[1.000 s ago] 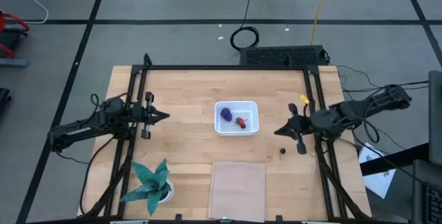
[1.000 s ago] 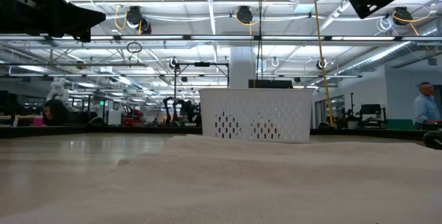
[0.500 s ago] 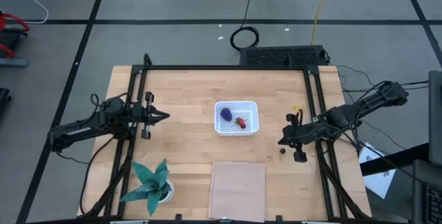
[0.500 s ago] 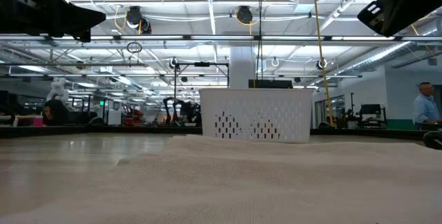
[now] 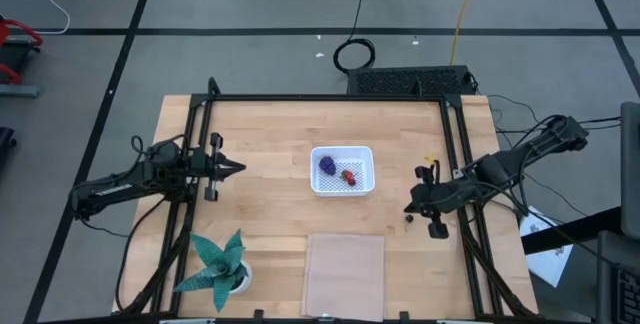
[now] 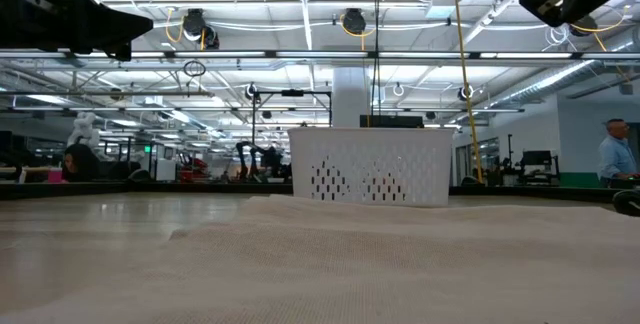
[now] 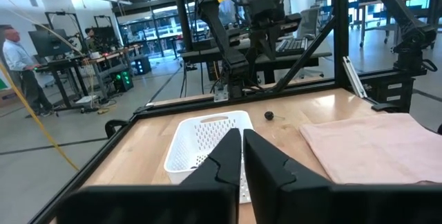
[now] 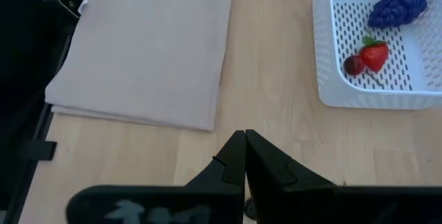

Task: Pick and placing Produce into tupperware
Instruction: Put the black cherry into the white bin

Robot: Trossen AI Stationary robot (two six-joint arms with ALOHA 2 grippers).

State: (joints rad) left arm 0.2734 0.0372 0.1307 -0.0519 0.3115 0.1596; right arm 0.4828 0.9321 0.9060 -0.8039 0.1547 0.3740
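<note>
White mesh tupperware (image 5: 342, 170) sits mid-table and holds three pieces — one purple lump (image 5: 326, 164), one red piece (image 5: 350, 177) and one dark ball (image 8: 354, 65) touching the red piece. A second dark ball (image 5: 409, 218) lies alone on the wood, just beside the right gripper (image 5: 409, 207), whose fingers are pressed together. The purple lump's long axis runs roughly toward the table's far edge. The left gripper (image 5: 238, 167) waits to the container's left, fingers together — pointing at it.
</note>
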